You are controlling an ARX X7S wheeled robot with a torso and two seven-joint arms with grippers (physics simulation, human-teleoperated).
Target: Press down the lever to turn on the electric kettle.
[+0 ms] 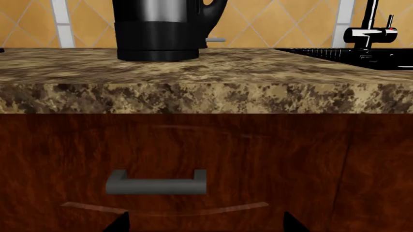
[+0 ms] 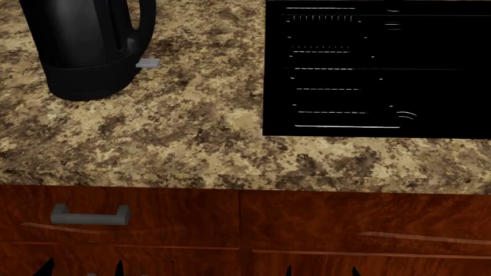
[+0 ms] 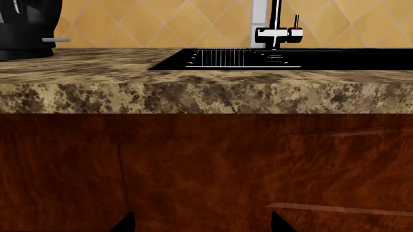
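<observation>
The black electric kettle [image 2: 88, 46] stands on the granite counter at the far left. Its small light-grey lever [image 2: 147, 62] sticks out to the right from its lower body below the handle. The kettle [image 1: 161, 29] and lever [image 1: 215, 40] also show in the left wrist view, and the lever [image 3: 56, 40] in the right wrist view. My left gripper [image 2: 80, 268] and right gripper [image 2: 321, 271] are both open and empty, low in front of the wooden cabinet, below counter height. Only their dark fingertips [image 1: 119, 223] show.
A black panel with white markings [image 2: 376, 69] is sunk in the counter at right. A dark faucet [image 3: 276, 29] stands behind it. A grey bar drawer handle [image 2: 91, 216] sits on the cabinet front under the kettle. The granite counter edge [image 2: 230, 178] overhangs the cabinets.
</observation>
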